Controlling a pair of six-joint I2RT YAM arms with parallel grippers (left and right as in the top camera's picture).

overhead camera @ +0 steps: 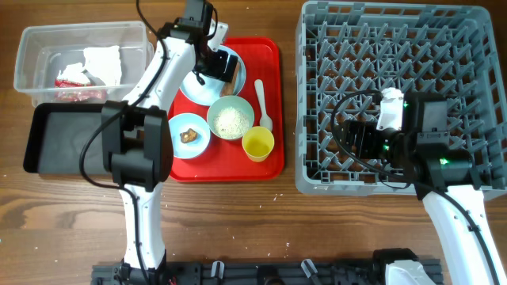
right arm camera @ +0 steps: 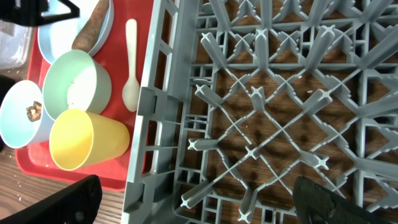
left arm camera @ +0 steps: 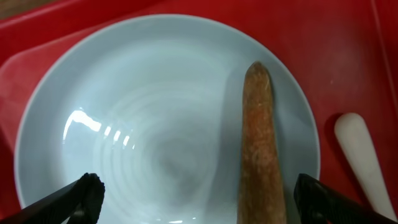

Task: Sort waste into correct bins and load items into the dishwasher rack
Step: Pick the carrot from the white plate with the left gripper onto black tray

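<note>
My left gripper (overhead camera: 212,65) (left arm camera: 202,202) is open, low over the round white plate (overhead camera: 198,89) (left arm camera: 155,112), its fingers either side of the brown sausage-like piece (left arm camera: 261,149) lying on it. My right gripper (overhead camera: 354,138) (right arm camera: 199,199) is open and empty over the front left corner of the grey dishwasher rack (overhead camera: 396,47) (right arm camera: 261,112). The pale green bowl with rice (overhead camera: 230,120), the pale blue bowl with a brown lump (overhead camera: 190,136), the yellow cup (overhead camera: 258,143) and the white spoon (overhead camera: 261,103) stand on the red tray (overhead camera: 273,63). The clear tub (overhead camera: 32,55) holds the red wrapper (overhead camera: 73,79) and white napkin (overhead camera: 103,62).
The black tray (overhead camera: 63,142) lies at the left, in front of the clear tub. The red tray sits between the bins and the rack. The right wrist view also shows the yellow cup (right arm camera: 87,140), pale green bowl (right arm camera: 78,84) and spoon (right arm camera: 129,68).
</note>
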